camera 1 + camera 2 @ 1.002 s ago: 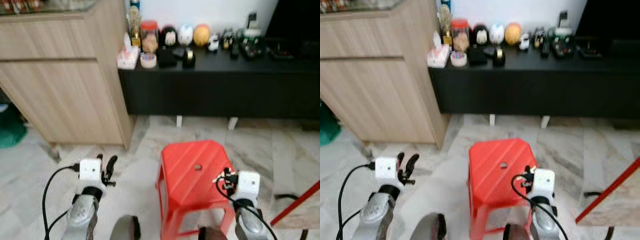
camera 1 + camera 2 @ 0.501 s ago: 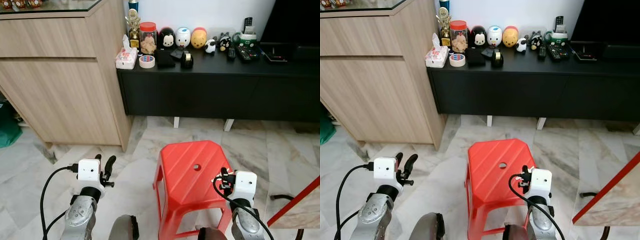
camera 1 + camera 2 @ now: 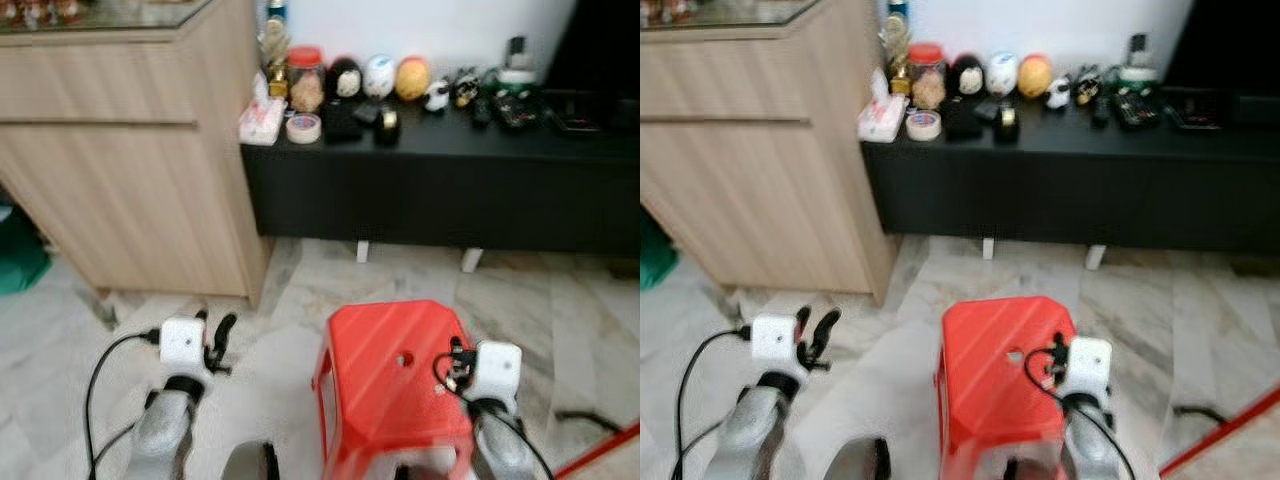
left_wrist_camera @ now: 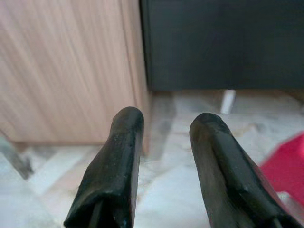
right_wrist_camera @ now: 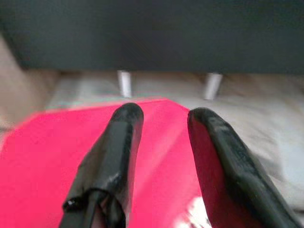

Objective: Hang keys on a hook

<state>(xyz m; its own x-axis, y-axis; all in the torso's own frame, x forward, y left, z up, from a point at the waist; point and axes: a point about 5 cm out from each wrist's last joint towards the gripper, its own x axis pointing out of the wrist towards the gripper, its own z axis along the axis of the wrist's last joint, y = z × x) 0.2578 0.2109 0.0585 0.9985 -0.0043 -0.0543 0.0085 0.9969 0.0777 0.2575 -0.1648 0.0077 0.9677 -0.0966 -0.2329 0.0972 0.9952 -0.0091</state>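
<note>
My left gripper [image 3: 214,336] hangs low over the marble floor in front of the wooden cabinet [image 3: 130,170]. In the left wrist view its fingers [image 4: 118,161] stand apart with nothing between them. My right gripper [image 3: 454,364] is above the right part of a red plastic stool [image 3: 385,375]. In the right wrist view the gripper [image 5: 161,116] is open and empty over the stool's red top [image 5: 57,161].
A long black low console [image 3: 440,185] runs along the wall ahead, carrying a jar [image 3: 306,78], a tape roll [image 3: 302,127], round toy figures [image 3: 380,75] and remote controls. A green thing [image 3: 20,255] lies at the far left. A red bar [image 3: 600,455] crosses the bottom right corner.
The whole picture has shifted slightly and blurred, so the camera has moved. Both arms keep the same pose, and both grippers stay open.
</note>
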